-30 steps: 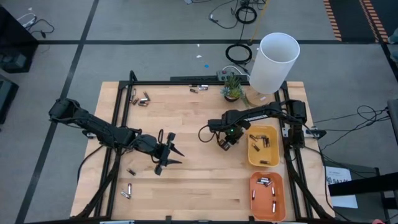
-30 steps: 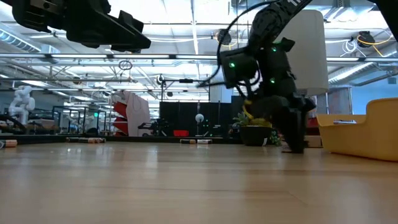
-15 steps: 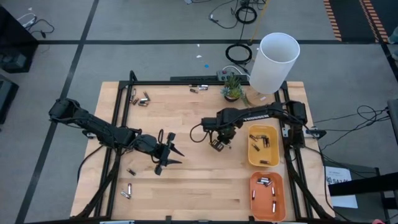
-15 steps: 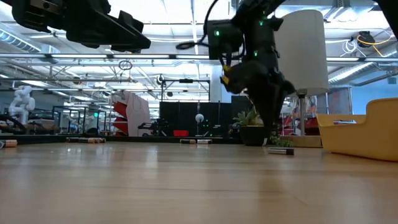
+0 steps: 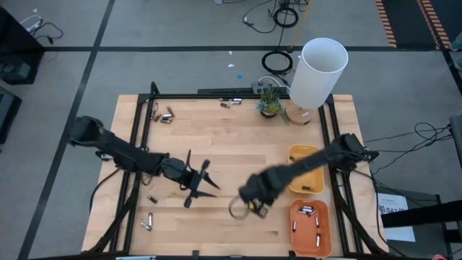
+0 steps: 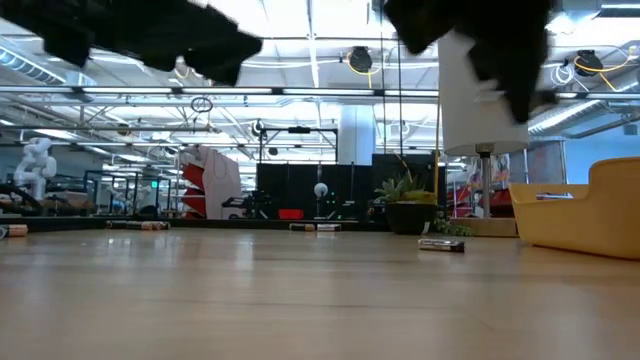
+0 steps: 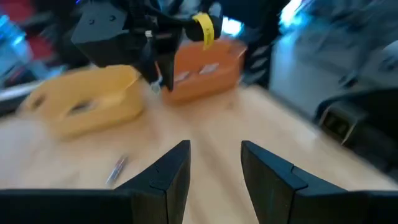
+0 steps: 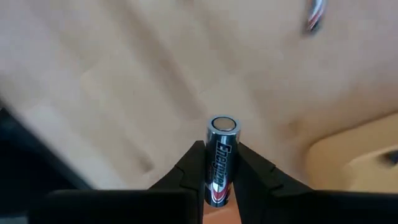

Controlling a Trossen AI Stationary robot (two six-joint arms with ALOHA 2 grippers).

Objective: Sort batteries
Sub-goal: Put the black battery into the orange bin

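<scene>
Judging from how the things lie, the sorting is partly done. Several batteries [image 5: 307, 212] are already laid in the orange tray [image 5: 325, 231] at the near right corner of the table [image 5: 231, 137], and a few more in the yellow tray [image 5: 315, 155] just behind it. One dark cell [image 8: 219, 158] is clamped between the narrow fingers of the right gripper [image 5: 254, 207], which is carried above the wood near the orange tray; in the right wrist view the cell is seen standing out from the fingertips. The left gripper [image 5: 204, 184] is held over the middle of the table with its fingers [image 7: 168, 171] parted and nothing between them. Much is left to be collected: loose cells [image 5: 147, 221] are seen at the near left part of the table, a small group [image 5: 164, 114] at the far left, and others [image 5: 230, 102] at the far edge beside the small plant [image 5: 269, 101]. One more battery [image 6: 441, 244] is seen lying on the wood in the low view.
</scene>
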